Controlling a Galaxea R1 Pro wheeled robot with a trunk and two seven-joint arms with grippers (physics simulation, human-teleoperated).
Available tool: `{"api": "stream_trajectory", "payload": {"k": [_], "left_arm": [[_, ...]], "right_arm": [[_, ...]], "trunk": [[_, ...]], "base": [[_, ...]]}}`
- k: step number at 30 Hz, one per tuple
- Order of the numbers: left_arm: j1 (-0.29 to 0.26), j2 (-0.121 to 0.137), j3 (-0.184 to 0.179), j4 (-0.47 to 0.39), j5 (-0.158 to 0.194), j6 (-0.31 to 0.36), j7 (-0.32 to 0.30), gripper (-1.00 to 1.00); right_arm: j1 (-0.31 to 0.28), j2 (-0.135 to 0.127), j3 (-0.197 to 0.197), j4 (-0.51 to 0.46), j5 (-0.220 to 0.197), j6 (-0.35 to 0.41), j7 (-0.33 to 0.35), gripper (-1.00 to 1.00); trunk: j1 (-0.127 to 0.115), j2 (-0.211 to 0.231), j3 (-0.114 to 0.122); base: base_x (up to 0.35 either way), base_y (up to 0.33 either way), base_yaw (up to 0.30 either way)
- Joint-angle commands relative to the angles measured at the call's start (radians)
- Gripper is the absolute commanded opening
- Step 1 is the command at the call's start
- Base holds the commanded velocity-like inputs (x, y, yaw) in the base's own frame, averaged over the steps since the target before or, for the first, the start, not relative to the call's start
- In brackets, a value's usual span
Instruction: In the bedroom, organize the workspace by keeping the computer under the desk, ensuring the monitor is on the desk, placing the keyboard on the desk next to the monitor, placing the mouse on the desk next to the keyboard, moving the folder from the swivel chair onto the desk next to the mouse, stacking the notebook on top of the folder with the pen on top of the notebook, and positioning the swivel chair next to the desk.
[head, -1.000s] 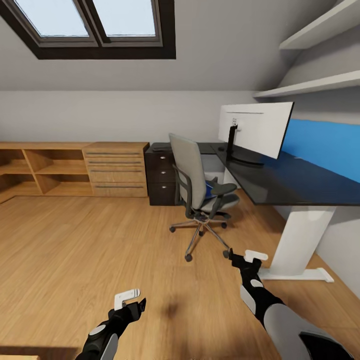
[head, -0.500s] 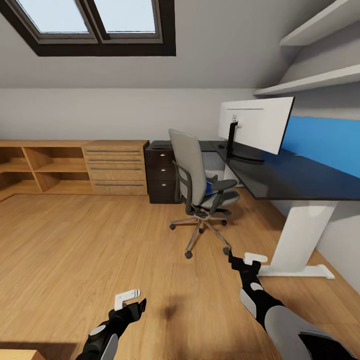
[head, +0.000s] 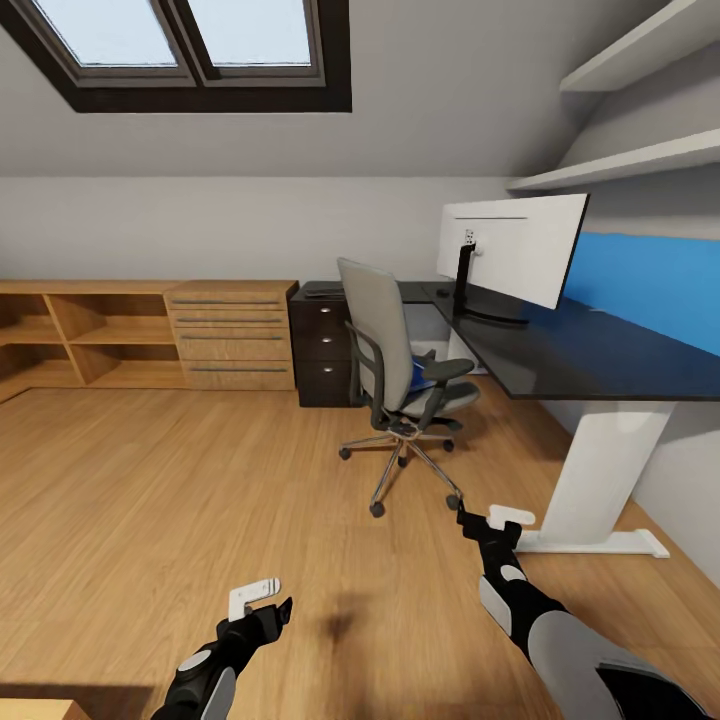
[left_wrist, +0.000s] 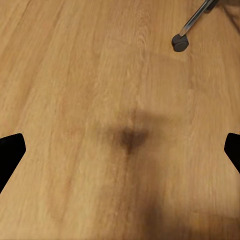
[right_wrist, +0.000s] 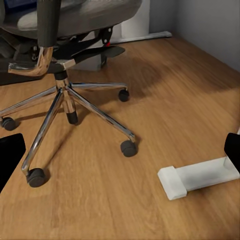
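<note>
Monitor sits on tabletop; folder on swivel chair unmoved. Left hand, right hand: both apart, empty.

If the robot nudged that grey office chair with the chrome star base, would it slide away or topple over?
The grey upholstered swivel chair would probably roll: its chrome star base ends in small casters on smooth wooden floor. Tipping seems unlikely with legs spread that wide, though a push high on the backrest might rock or spin it.

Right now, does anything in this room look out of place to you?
Yes: something bright blue and flat, likely the folder, lies on the seat of the grey upholstered swivel chair, which stands turned toward the black desk. The wide flat monitor stands upright on the desk.
</note>
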Motion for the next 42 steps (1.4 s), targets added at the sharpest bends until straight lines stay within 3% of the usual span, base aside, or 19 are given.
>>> {"api": "stream_trajectory", "payload": {"k": [1, 8, 9, 12, 42], "left_arm": [[-0.001, 0.0, -0.002, -0.002, 0.01, 0.004, 0.008, 1.0], [0.0, 0.0, -0.003, -0.002, 0.011, 0.004, 0.01, 1.0], [0.0, 0.0, -0.003, -0.002, 0.01, 0.004, 0.009, 1.0], [0.0, 0.0, -0.004, -0.001, 0.011, 0.004, 0.008, 1.0], [0.0, 0.001, -0.009, 0.026, 0.01, -0.008, 0.008, 1.0]], "right_arm": [[-0.001, 0.0, -0.003, 0.001, 0.003, -0.003, -0.002, 1.0], [-0.001, -0.002, -0.005, -0.001, 0.002, -0.004, -0.002, 1.0], [-0.001, -0.003, -0.005, 0.0, 0.002, -0.048, -0.003, 1.0], [-0.001, -0.003, -0.005, 0.0, 0.002, -0.06, -0.003, 1.0], [-0.001, -0.006, 0.0, 0.003, 0.007, -0.088, -0.002, 1.0]], "trunk": [[0.0, 0.0, -0.001], [0.0, 0.0, -0.001], [0.0, 0.0, -0.001], [0.0, 0.0, -0.001], [0.0, 0.0, -0.001]], "base": [[0.0, 0.0, 0.0], [0.001, 0.0, 0.0], [0.272, 0.0, 0.0], [0.295, 0.0, 0.0], [0.329, -0.008, 0.0]]}}
